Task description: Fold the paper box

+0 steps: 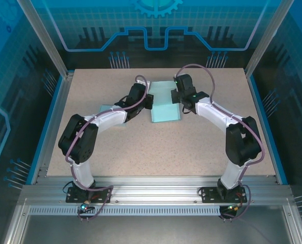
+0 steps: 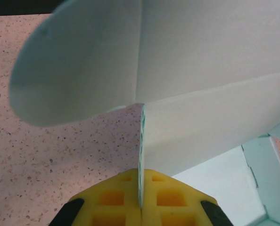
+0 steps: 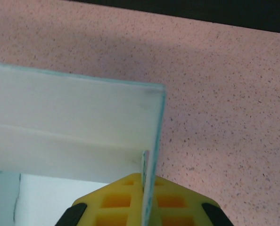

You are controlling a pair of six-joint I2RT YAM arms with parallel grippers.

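The paper box is pale teal card, lying partly folded at the middle back of the table between both arms. My left gripper is at its left side. In the left wrist view the yellow pads of the left gripper are shut on the edge of an upright wall, with a rounded flap sticking out to the left. My right gripper is at the box's right side. In the right wrist view the right gripper is shut on the thin end wall at a corner.
The speckled beige table is bordered by blue rails and a metal frame. A pale teal piece of card shows beside the left forearm. Both arm bases stand at the near edge.
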